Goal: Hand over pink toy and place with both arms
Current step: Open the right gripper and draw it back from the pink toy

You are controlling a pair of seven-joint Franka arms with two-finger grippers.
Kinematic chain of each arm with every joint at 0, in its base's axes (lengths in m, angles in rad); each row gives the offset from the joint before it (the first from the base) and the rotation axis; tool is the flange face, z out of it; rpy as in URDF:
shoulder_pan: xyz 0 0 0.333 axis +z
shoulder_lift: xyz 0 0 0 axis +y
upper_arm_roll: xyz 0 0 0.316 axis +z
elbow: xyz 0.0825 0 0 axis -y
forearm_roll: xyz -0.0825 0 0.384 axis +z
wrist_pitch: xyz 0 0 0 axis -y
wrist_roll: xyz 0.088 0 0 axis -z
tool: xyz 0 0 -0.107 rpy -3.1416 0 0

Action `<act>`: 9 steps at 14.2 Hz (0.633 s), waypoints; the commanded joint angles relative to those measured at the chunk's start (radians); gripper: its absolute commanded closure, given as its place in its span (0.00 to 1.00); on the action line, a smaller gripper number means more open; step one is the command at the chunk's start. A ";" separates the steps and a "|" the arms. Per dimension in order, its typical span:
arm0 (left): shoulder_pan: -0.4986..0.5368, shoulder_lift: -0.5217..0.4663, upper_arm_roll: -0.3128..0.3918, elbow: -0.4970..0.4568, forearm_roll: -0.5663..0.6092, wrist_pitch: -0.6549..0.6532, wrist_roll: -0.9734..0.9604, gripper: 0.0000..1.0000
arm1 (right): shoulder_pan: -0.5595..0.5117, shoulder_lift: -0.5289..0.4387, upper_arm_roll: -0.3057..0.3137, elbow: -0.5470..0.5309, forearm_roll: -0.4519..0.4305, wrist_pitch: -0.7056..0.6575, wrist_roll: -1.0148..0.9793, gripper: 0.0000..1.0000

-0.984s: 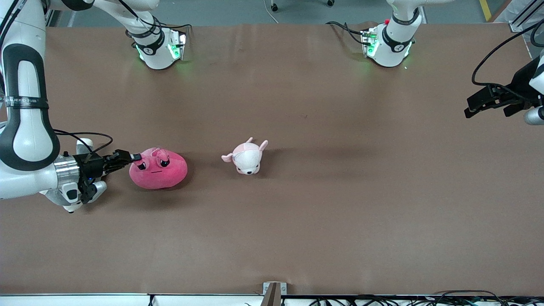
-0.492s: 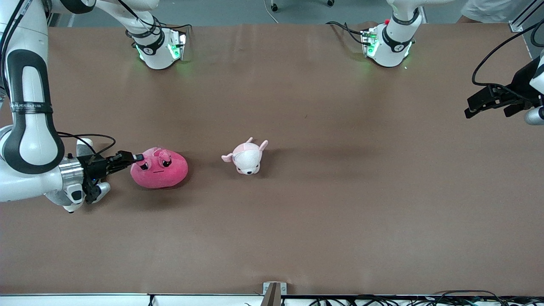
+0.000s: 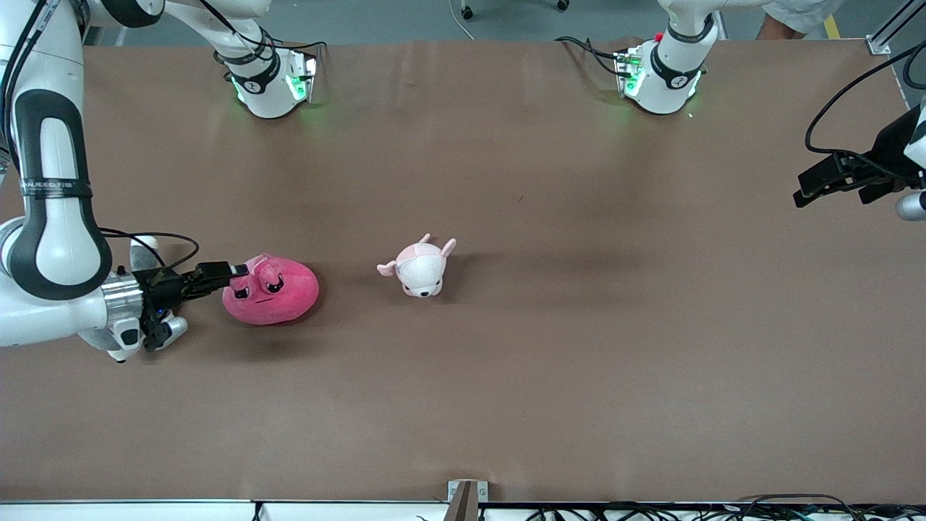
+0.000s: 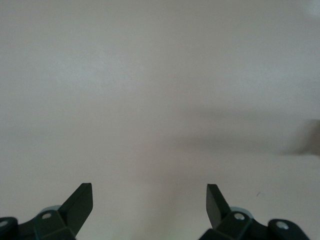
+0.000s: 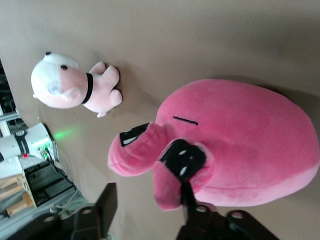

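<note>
The pink toy (image 3: 273,293) lies on the brown table near the right arm's end, its face toward the front camera. My right gripper (image 3: 237,270) is low at the toy's edge on the right arm's side, and it is open. In the right wrist view the pink toy (image 5: 240,145) fills the middle. One of its ears hangs between the jaws of the right gripper (image 5: 146,192) and rests against one finger (image 5: 186,197), with a gap to the other finger. My left gripper (image 3: 801,195) hangs open and empty over the left arm's end of the table. The left gripper (image 4: 150,192) sees only bare tabletop.
A small pale pink-and-white puppy plush (image 3: 419,267) lies near the table's middle, beside the pink toy toward the left arm's end. The same puppy plush (image 5: 75,85) shows in the right wrist view. Both arm bases (image 3: 271,79) (image 3: 662,72) stand along the table's edge farthest from the front camera.
My right gripper's jaws have parted, letting go of the pink toy's ear. The toy has settled slightly on the table. The left gripper has barely shifted.
</note>
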 commanded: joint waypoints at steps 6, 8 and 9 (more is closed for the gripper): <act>-0.002 -0.044 -0.010 -0.034 -0.008 0.020 0.013 0.00 | 0.057 -0.211 0.014 0.077 -0.303 -0.014 0.485 0.00; 0.004 -0.044 -0.010 -0.037 -0.008 0.020 0.021 0.00 | 0.054 -0.272 0.014 0.080 -0.423 -0.008 0.520 0.00; 0.006 -0.046 -0.010 -0.037 -0.009 0.021 0.047 0.00 | 0.051 -0.294 0.009 0.081 -0.458 -0.003 0.511 0.00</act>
